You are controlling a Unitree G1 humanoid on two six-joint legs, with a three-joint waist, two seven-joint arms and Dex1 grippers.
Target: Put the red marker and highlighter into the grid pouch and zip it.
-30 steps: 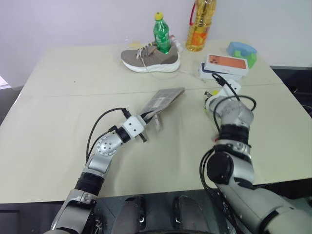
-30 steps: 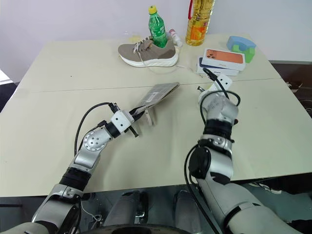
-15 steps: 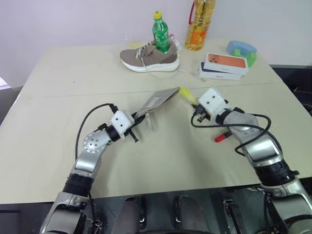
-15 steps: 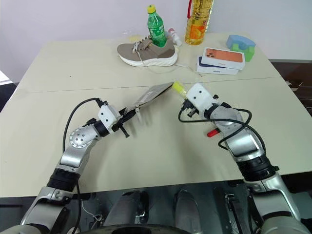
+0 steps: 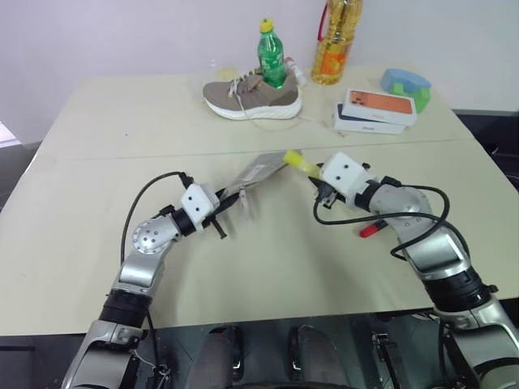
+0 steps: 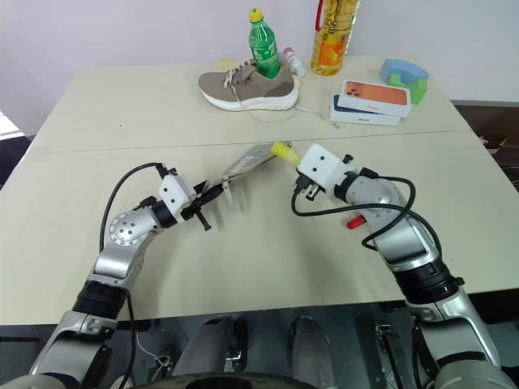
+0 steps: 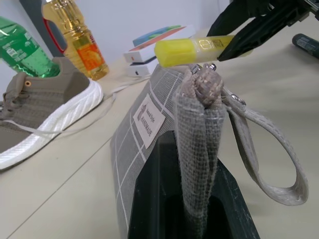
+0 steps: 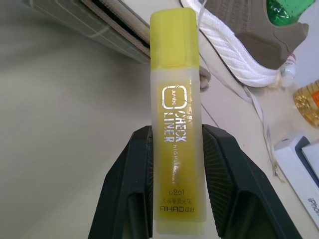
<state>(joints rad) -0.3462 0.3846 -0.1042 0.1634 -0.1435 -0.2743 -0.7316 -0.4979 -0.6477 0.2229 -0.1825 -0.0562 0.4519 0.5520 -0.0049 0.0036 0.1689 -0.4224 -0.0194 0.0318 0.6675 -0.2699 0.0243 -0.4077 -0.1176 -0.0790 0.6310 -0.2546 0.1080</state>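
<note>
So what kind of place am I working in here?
Probably an indoor test or demo setup, not a lived-in room: a plain beige table against a bare pale wall, with unrelated items along the back, namely a grey-brown sneaker, a green plastic bottle and boxed phones.

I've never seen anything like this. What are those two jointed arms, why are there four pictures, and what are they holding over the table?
They are a humanoid robot's two arms. Two pictures come from cameras on its head, looking down; the other two from cameras on each wrist, looking along the fingers. The left gripper is clamped on one end of the grid pouch, holding it up off the table. The right gripper holds the highlighter at the pouch's other end. The red marker lies on the table beside the right arm. Farther back are a shoe, a green bottle, an oil bottle and boxes.
</note>
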